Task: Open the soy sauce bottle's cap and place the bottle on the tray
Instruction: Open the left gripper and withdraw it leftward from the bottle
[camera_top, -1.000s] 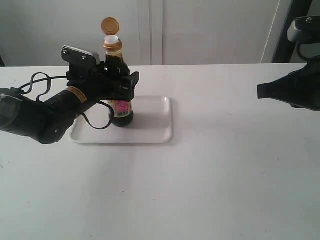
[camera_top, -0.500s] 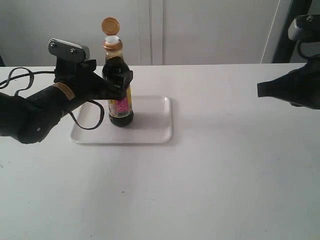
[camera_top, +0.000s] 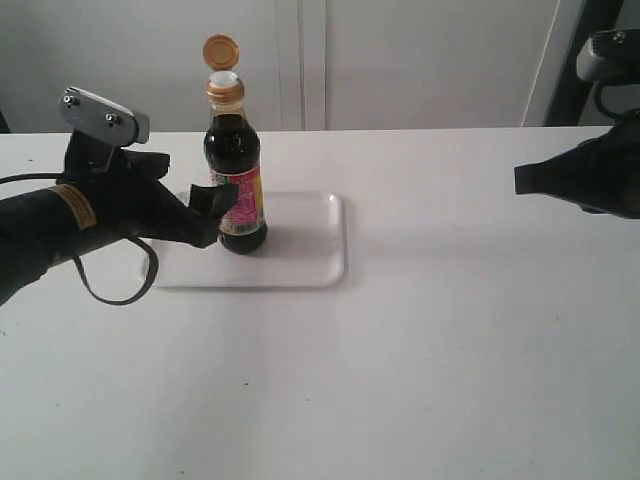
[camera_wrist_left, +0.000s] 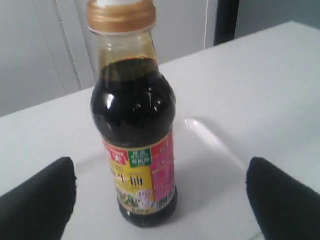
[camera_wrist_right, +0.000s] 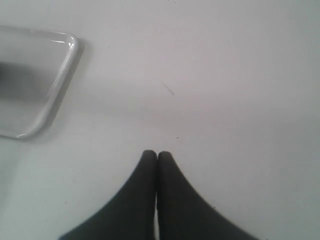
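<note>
The soy sauce bottle (camera_top: 234, 170) stands upright on the white tray (camera_top: 300, 255), dark liquid up to its shoulders. Its orange-gold cap (camera_top: 221, 50) is flipped up above the whitish spout. My left gripper (camera_top: 205, 205) is open and has backed off to the bottle's left, touching nothing. In the left wrist view the bottle (camera_wrist_left: 134, 135) stands free between the two wide-apart fingertips (camera_wrist_left: 37, 200), on the tray (camera_wrist_left: 210, 150). My right gripper (camera_top: 520, 181) hovers far right over the table, shut and empty; its wrist view shows the closed gripper (camera_wrist_right: 157, 155) and a tray corner (camera_wrist_right: 62, 65).
A white table (camera_top: 420, 350) holds the scene. A pale wall (camera_top: 400, 60) runs behind it, with a dark post (camera_top: 575, 60) at the back right. A black cable (camera_top: 115, 285) loops under the left arm.
My left gripper has let go of the bottle and drawn back to the left, away from it. The bottle stays upright on the tray. The right arm has not moved.
</note>
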